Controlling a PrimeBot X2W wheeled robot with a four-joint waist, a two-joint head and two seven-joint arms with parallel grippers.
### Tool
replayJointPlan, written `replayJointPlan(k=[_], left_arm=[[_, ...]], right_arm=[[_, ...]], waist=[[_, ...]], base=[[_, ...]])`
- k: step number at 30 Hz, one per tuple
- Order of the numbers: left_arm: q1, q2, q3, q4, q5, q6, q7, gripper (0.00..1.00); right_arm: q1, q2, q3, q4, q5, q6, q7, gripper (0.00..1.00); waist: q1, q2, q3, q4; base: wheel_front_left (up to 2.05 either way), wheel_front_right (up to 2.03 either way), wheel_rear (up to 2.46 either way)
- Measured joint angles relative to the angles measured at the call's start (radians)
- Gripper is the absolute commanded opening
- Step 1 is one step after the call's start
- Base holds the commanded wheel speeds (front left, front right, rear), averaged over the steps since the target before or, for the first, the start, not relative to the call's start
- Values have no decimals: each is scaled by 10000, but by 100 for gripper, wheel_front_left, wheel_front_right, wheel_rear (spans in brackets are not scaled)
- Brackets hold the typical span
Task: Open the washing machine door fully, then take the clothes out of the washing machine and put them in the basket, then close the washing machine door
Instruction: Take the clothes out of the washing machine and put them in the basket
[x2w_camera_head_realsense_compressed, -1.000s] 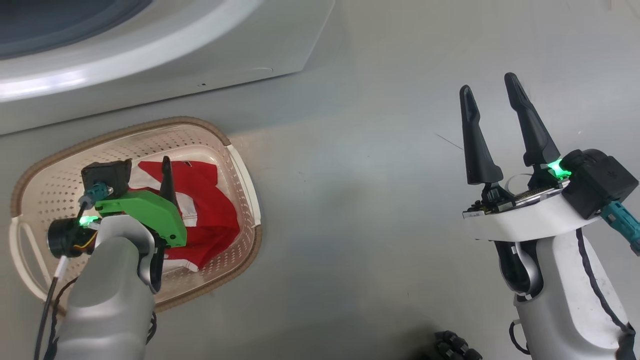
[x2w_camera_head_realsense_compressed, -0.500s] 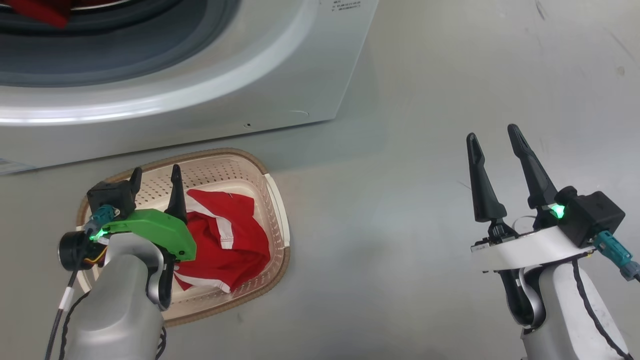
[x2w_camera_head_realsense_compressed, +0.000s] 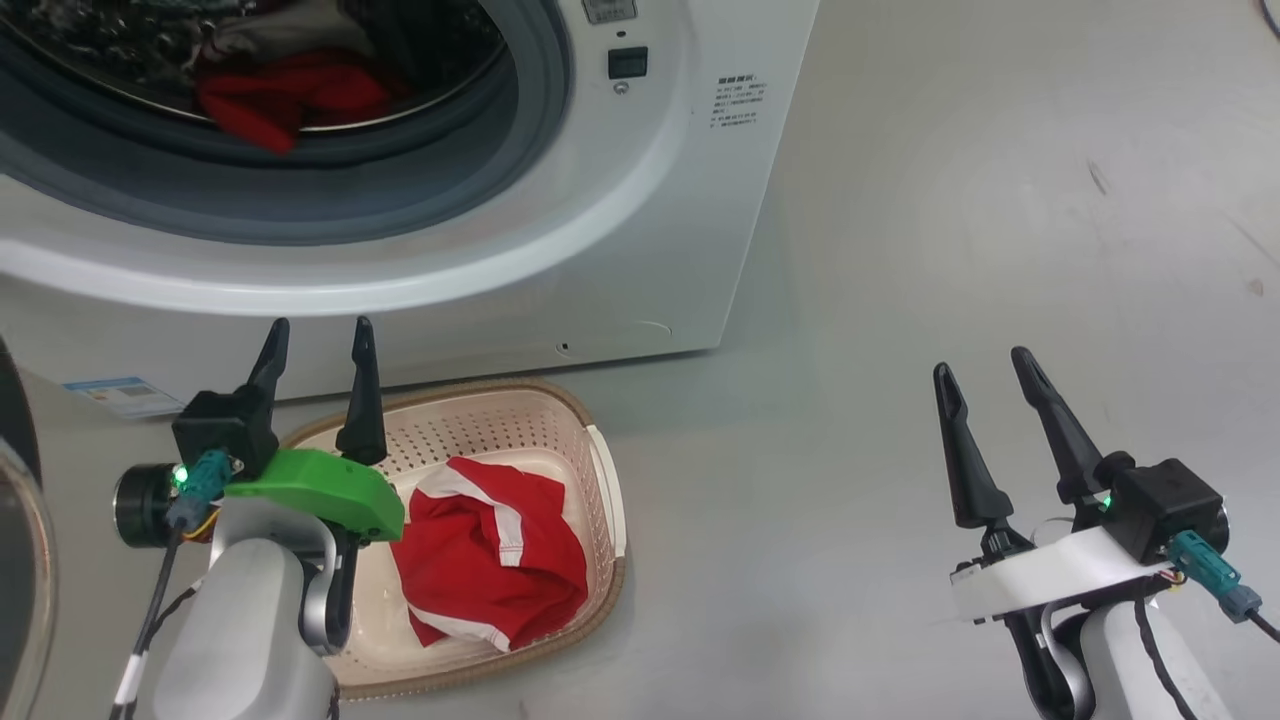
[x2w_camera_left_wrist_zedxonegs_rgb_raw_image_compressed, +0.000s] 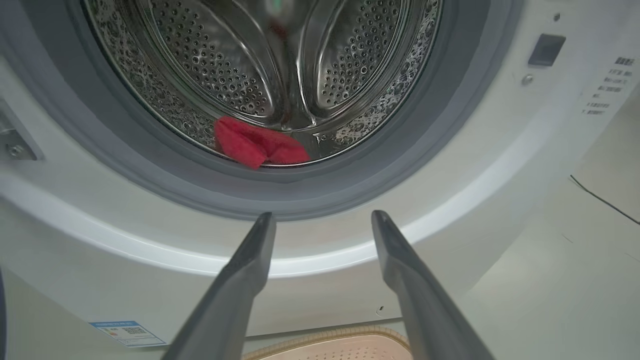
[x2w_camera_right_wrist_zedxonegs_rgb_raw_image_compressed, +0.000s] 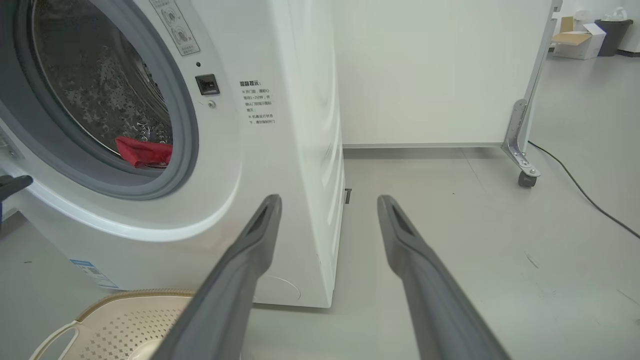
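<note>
Lifted clear of the bright red, white-striped fabric garment (x2w_camera_head_realsense_compressed: 490, 560), the left gripper (x2w_camera_head_realsense_compressed: 321, 328) is hovering over the far rim of the cream perforated plastic basket (x2w_camera_head_realsense_compressed: 607, 490), fingers spread and empty. That garment is lying in the basket beside it. Another red cloth (x2w_camera_head_realsense_compressed: 290, 100) is resting inside the steel drum (x2w_camera_left_wrist_zedxonegs_rgb_raw_image_compressed: 320, 60) of the white front-loading washing machine (x2w_camera_head_realsense_compressed: 650, 250) ahead. Well apart, the right gripper (x2w_camera_head_realsense_compressed: 981, 362) is hanging spread too.

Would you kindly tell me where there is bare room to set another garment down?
The floor between the basket and the right gripper is bare. In the basket, the pale bottom left of the red garment is free, though the left gripper hangs over that end. The strip between basket and washing machine is tight.
</note>
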Motion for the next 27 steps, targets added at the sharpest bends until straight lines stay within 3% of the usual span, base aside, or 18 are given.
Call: replayJointPlan(k=[15, 27], left_arm=[[2583, 6, -88, -1801, 349, 178, 0, 100], [4059, 25, -351, -2759, 437, 345, 0, 100]], right_arm=[[1183, 38, -169, 134, -159, 0, 0, 100], [1829, 127, -253, -98, -234, 0, 0, 100]], waist=[[0, 0, -1968, 472], [0, 0, -2578, 576]], base=[[0, 0, 0], [0, 0, 0]])
